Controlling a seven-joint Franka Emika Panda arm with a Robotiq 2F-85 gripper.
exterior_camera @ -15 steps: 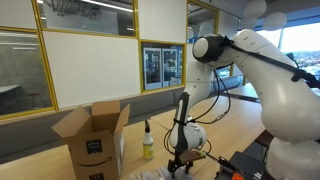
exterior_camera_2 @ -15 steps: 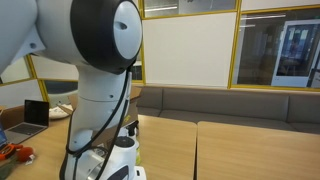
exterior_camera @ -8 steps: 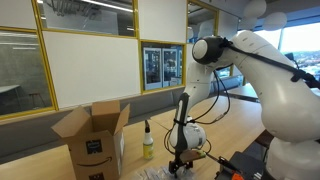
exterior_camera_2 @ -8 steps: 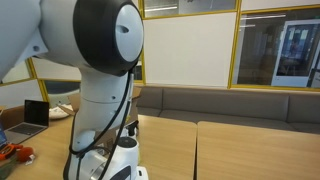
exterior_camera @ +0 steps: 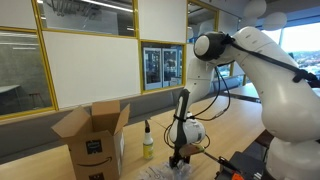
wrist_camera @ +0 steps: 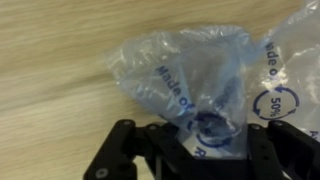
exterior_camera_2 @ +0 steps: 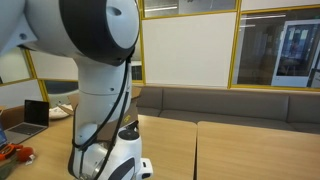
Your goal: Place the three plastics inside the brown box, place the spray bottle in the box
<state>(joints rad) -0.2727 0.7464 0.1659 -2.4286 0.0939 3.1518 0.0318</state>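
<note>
On the tabletop (wrist_camera: 60,60), the pincer (wrist_camera: 200,140) has clamped a plastic (wrist_camera: 190,70).

walls: white panels (exterior_camera: 90,50) in yellow frames, same deal in both exterior views
windows: glass panes (exterior_camera_2: 297,50) looking into other rooms, plus a bright outside window (exterior_camera: 300,40)
seating: grey bench (exterior_camera_2: 230,100) along the wall
tabletop (exterior_camera_2: 250,150): light wood
light: ceiling strips (exterior_camera: 100,6)

White rounded arm (exterior_camera: 270,70) w/ black joint cap (exterior_camera: 203,46), blk cables (exterior_camera_2: 112,105) — black jaws, matte plastic
</note>
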